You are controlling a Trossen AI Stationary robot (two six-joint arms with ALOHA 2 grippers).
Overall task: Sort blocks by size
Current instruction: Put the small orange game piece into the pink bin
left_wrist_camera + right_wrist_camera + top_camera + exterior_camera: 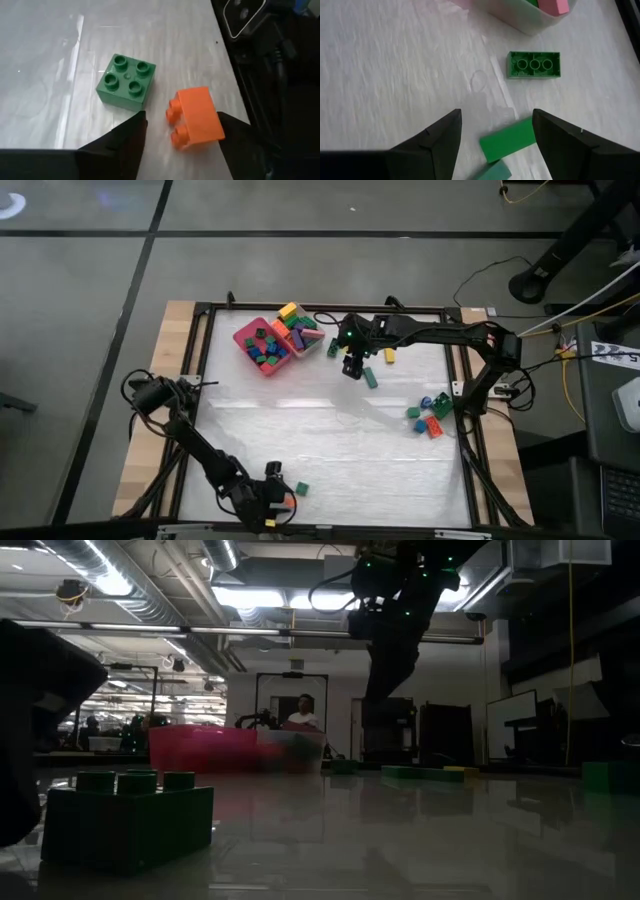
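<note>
The surface [320,440] is a pale, glossy sheet with fine streaks, mirroring the ceiling lights, edged by bare light wood [178,320]. The green block [126,81] and orange block [196,117] look like smooth, slightly shiny plastic. The clear tray [520,17] is translucent plastic; the hand's fingers [432,145] are matt black.

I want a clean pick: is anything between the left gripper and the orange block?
Nothing visible. The orange block lies on its side between the open fingers of the left gripper; the green block sits just beside it, apart.
</note>
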